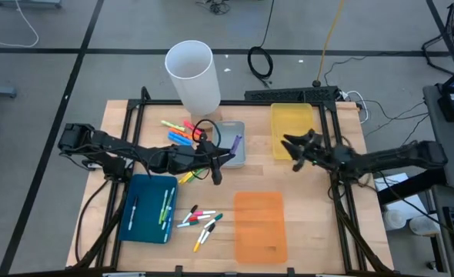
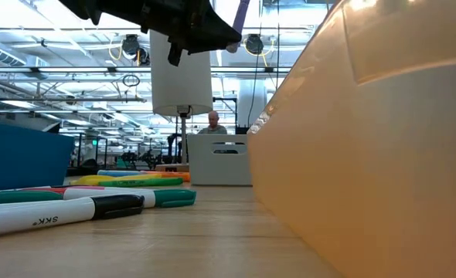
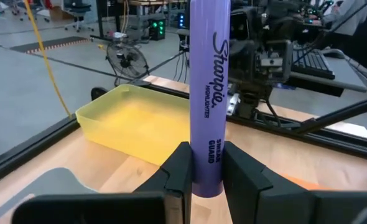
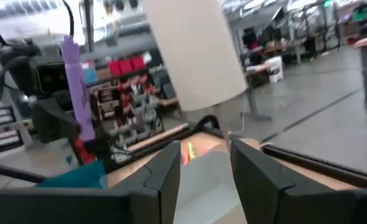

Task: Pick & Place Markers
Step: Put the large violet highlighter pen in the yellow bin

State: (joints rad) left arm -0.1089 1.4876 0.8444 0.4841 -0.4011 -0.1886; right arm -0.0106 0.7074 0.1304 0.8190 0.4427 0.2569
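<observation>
Left hand [image 3: 205, 177] pinches a purple marker [image 3: 209, 93] upright by its lower end; it could tip sideways and slip out. Right hand [image 4: 202, 168] is moving, part open.

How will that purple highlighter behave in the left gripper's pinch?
The purple highlighter looks stiff and light. The left gripper pinches only its lower end, so it could pivot. Its smooth round barrel may slip, and would probably roll if dropped on the table.

Surface [image 1: 304, 208]: pale wood, matt, visible grain. Purple marker [image 3: 207, 93]: smooth plastic, slight sheen, printed lettering. Yellow tray [image 3: 134, 124] and orange tray [image 1: 260, 225]: translucent plastic, frosted. Grey tray [image 1: 232, 154]: matt plastic. White cylinder [image 1: 192, 75]: smooth, matt. Left hand [image 3: 207, 180] fingers [image 3: 249, 180]: matt black plastic.
</observation>
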